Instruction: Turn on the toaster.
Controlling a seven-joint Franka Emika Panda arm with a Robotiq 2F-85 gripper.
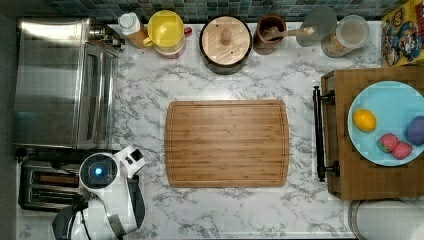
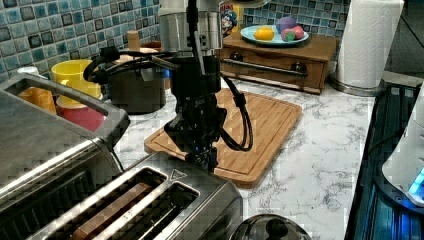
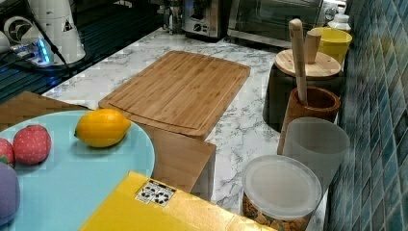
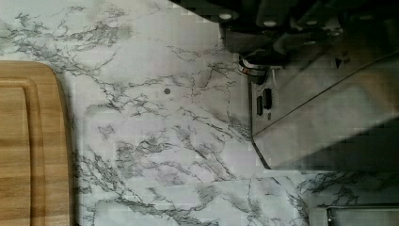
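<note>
The toaster [image 1: 47, 185] is a small steel box with two long slots, standing at the top view's lower left beside the big toaster oven [image 1: 60, 80]. In the left view the toaster [image 2: 150, 205] lies in the foreground with a brown slice in one slot. My gripper [image 2: 206, 159] hangs down at a slight tilt at the toaster's end that faces the cutting board, shut, its tip just above the steel edge. In the wrist view the gripper [image 4: 256, 44] sits right over a small round knob [image 4: 254, 69] on the toaster's [image 4: 329, 117] side panel. From above, the arm's wrist [image 1: 100, 172] covers that end.
A wooden cutting board [image 1: 226, 143] lies mid-counter. Jars, a yellow cup [image 1: 166, 31] and a lidded pot [image 1: 226, 42] line the back wall. A wooden box with a blue plate [image 1: 390, 107] of fruit stands at the top view's right. A round lid [image 2: 270, 227] sits beside the toaster.
</note>
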